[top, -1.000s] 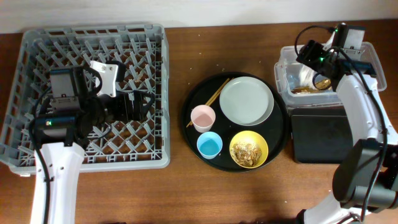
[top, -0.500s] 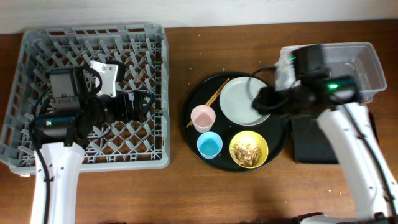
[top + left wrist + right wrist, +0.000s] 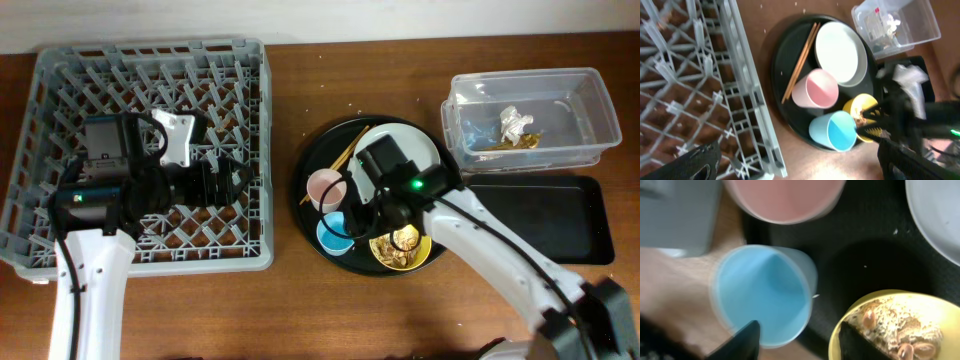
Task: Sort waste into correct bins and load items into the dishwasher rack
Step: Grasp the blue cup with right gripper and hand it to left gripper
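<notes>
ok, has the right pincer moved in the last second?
Yes: from over the clear tub the right pincer swung left to the round black tray, by the yellow bowl.

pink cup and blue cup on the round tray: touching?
Apart. The right wrist view looks straight down on both, and a strip of bare black tray shows between the rim of the pink cup and the rim of the blue cup.

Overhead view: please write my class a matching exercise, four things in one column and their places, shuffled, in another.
1 crumpled white tissue
2 thin wooden chopsticks
3 brownish food scraps
4 left gripper

A in the yellow bowl
B directly on the round black tray
C above the grey plastic rack
D in the clear plastic tub

Pairs: 1-D, 2-B, 3-A, 4-C
</notes>
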Tool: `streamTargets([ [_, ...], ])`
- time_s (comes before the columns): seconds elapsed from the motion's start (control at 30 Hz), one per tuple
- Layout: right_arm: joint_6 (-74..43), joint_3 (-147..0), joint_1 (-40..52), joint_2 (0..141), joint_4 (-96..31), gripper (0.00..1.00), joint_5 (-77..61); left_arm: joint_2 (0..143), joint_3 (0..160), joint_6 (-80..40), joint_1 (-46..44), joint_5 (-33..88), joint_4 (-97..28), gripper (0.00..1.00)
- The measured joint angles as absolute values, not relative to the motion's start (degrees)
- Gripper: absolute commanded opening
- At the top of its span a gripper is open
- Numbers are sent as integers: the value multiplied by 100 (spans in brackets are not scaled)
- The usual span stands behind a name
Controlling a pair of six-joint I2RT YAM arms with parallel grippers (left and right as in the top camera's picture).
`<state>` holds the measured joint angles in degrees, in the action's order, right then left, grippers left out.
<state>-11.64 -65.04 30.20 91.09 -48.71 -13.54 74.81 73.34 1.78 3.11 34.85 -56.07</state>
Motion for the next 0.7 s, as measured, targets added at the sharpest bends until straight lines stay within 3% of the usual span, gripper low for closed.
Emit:
streamTargets([
  [0.03,-1186,-6466,3020,9218,-4831,12,-1319,7481,7334,169,311,3514,-5655,100],
  [0.13,-1181,-6405,3022,9485,-4775,4,-1297,7481,7334,-104,311,3594,-5601,100],
  [0.33,-1164,-6958,3009,9319,-5677,4,-1385,7481,7338,-451,753,4794,-5170,100],
  [0.47,-884,-8399,2735,8814,-6473,4,-1914,7481,7341,-587,1341,6128,-5081,100],
  [0.7,-187,-9546,2097,8462,-4947,4,-4630,7481,7341,-633,1385,7940,-5070,99],
])
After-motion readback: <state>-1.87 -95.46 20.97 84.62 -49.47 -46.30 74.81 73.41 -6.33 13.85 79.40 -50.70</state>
